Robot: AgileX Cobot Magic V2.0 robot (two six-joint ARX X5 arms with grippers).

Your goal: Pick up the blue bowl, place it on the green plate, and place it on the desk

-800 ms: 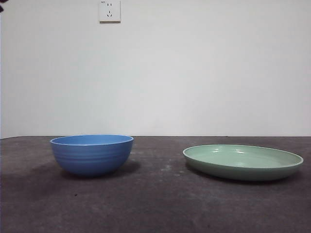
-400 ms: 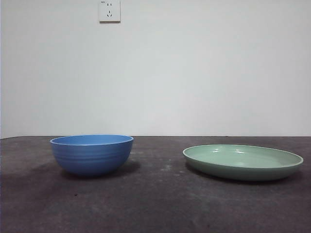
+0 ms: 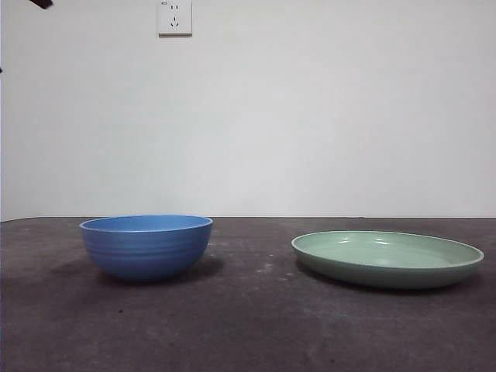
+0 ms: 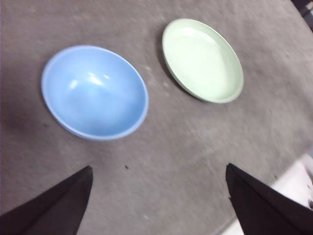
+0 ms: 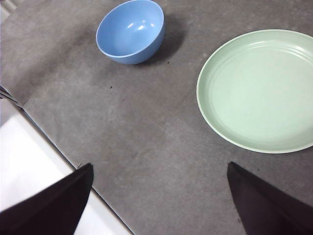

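The blue bowl (image 3: 146,246) stands upright and empty on the desk (image 3: 248,325), on its left side. Well apart from it, on the right, lies the green plate (image 3: 387,259), also empty. My left gripper (image 4: 158,167) hovers high over the desk with its jaws wide open, the blue bowl (image 4: 94,92) and the green plate (image 4: 202,59) both ahead of it. My right gripper (image 5: 160,165) is also raised and open with nothing in it, looking down on the green plate (image 5: 260,90) and the blue bowl (image 5: 130,31). Only a black arm tip (image 3: 40,3) shows in the front view's top left corner.
A white wall with an outlet (image 3: 174,17) rises behind the desk. The desk's edge (image 5: 58,152) with a white floor beyond it shows in the right wrist view. Bare tabletop lies between the bowl and the plate.
A black arm tip has come into the top left corner of the front view. The bowl and the plate have not moved.
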